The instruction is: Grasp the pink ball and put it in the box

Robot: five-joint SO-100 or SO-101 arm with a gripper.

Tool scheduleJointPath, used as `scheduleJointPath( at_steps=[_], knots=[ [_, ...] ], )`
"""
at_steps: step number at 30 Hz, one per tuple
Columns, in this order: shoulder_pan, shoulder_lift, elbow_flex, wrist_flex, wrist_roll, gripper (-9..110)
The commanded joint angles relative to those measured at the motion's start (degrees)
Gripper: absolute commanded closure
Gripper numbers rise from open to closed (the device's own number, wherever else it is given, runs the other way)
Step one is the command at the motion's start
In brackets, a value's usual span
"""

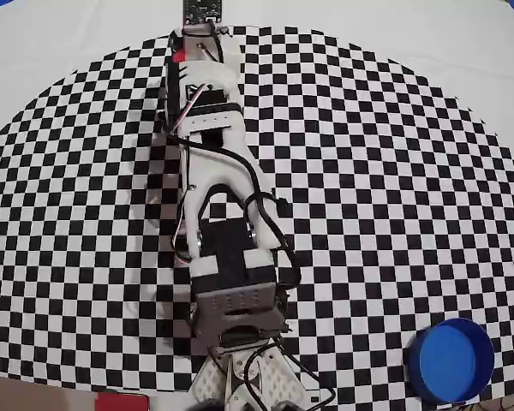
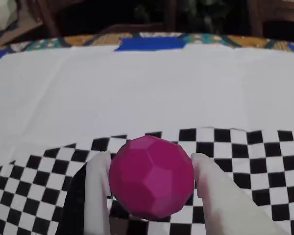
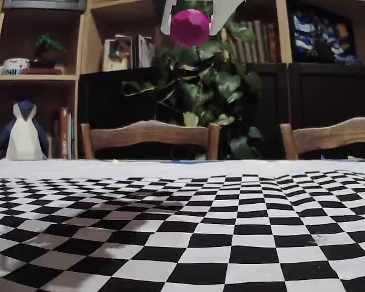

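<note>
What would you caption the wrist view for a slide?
Pink ball held between the gripper's white jaws above the checkered table.

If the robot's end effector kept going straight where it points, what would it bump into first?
Probably nothing soon. The end effector, holding the pink ball high above the table, faces out over the checkered mat and white cloth. The way looks free in the wrist view, though depth is hard to judge.

Bare checkered cloth [image 1: 385, 197] all the way to the box [image 1: 451, 360], nothing standing between.
</note>
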Motion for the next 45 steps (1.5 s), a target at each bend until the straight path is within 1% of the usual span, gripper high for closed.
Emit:
scheduleJointPath(
  at_steps=[1, 27, 37, 45],
  knots=[
    [1.3, 7.6, 3.1, -0.2, -0.4, 101],
    [12.1, 35.7, 27.9, -0.3, -0.5, 101],
    [17.9, 41.9, 34.0, -0.3, -0.2, 101],
    [18.8, 44.1, 36.0, 0.0, -0.5, 101]
  ],
)
